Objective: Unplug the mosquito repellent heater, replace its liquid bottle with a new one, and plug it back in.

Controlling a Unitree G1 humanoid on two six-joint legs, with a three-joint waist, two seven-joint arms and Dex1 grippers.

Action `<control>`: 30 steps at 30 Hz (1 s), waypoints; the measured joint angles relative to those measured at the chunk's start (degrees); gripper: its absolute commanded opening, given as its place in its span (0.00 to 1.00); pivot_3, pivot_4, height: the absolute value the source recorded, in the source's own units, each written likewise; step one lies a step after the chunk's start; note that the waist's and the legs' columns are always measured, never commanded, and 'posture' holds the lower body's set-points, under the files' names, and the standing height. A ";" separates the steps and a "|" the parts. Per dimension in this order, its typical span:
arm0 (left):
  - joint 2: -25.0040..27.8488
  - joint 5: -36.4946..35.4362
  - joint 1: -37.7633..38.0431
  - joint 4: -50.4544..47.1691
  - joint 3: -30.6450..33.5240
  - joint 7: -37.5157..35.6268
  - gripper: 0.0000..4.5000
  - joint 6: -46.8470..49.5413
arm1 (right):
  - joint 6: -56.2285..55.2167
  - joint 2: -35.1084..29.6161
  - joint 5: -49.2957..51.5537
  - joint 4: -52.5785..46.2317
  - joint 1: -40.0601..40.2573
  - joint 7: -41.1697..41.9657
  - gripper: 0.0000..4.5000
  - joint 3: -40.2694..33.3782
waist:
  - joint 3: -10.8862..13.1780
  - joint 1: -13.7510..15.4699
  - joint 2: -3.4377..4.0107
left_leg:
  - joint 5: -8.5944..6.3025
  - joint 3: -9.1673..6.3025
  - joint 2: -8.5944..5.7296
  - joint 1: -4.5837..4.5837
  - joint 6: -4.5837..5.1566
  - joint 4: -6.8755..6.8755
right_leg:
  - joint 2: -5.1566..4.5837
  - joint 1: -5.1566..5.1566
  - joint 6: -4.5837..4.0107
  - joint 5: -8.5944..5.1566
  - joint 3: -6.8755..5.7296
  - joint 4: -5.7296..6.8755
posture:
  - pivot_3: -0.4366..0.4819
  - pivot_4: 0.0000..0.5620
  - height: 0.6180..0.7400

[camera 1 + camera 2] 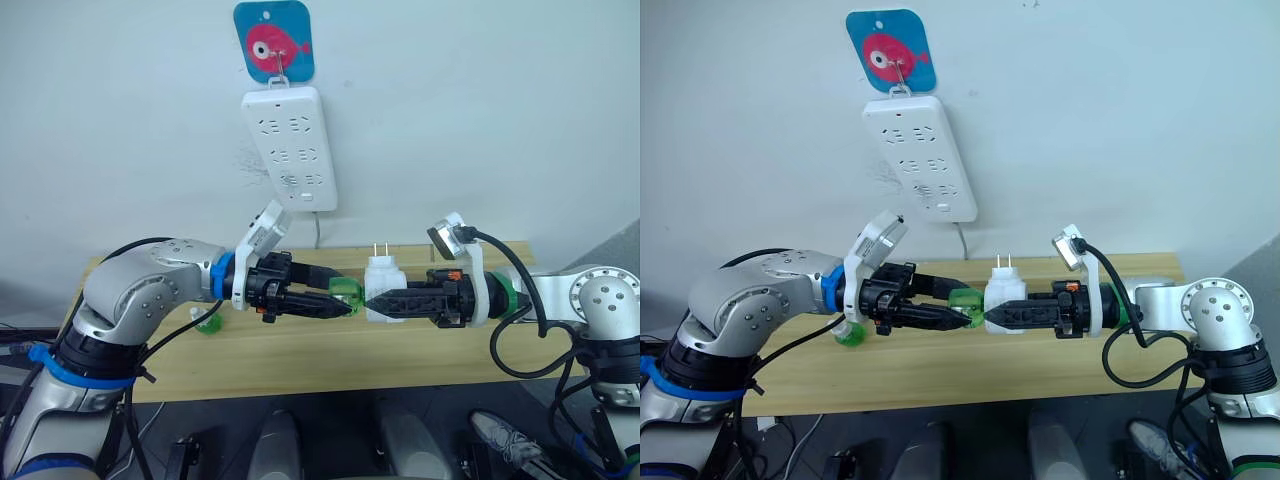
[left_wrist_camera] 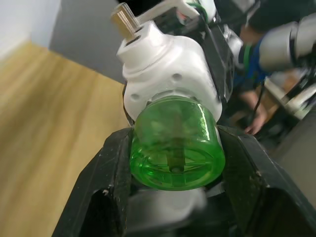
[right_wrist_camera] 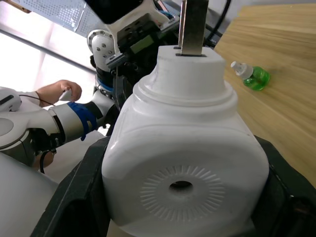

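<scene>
The left gripper (image 1: 345, 306) was clamped on the green liquid bottle (image 1: 346, 293), held above the wooden table (image 1: 330, 365). Directly beyond it, in line, the right gripper (image 1: 372, 302) gripped the mosquito repellent heater (image 1: 382, 285), prongs pointing up. Bottle and heater met end to end, their shared axis running horizontally between the arms. Another green bottle (image 1: 208, 322) lay on the table near the left arm.

Power strip (image 1: 292, 148) on far wall, heater (image 1: 382, 290) mid-air over desk (image 1: 300, 360), bottle (image 1: 346, 296) at its left, spare bottle (image 1: 207, 321) far left on desk
</scene>
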 measured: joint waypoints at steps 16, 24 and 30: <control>2.35 23.05 13.57 -1.68 1.23 -6.41 1.00 -26.26 | 0.03 0.11 1.92 4.20 -0.40 -3.76 0.68 -1.13 | 0.00 0.47 0.02 | 0.00 0.19 -0.02 0.02 -0.01 -0.02 | -0.05 -0.02 -0.02 0.01 0.16 -0.03 | 0.36 0.38 0.88; -9.40 33.67 14.26 -0.59 1.99 -4.74 1.00 -53.83 | 0.11 0.53 1.89 6.37 -1.44 -4.20 0.68 -1.19 | 0.00 0.89 0.01 | 0.00 0.21 -0.05 -0.08 -0.01 0.08 | -0.10 -0.02 0.02 0.05 0.16 -0.04 | 0.36 0.37 0.88; -11.84 37.03 13.59 2.62 0.96 -5.82 1.00 -61.20 | 0.28 0.71 1.87 6.42 -1.93 -4.12 0.68 -1.20 | 0.00 0.54 0.01 | 0.00 0.21 -0.07 -0.08 0.00 0.09 | -0.10 -0.02 0.03 0.05 0.16 -0.03 | 0.36 0.36 0.88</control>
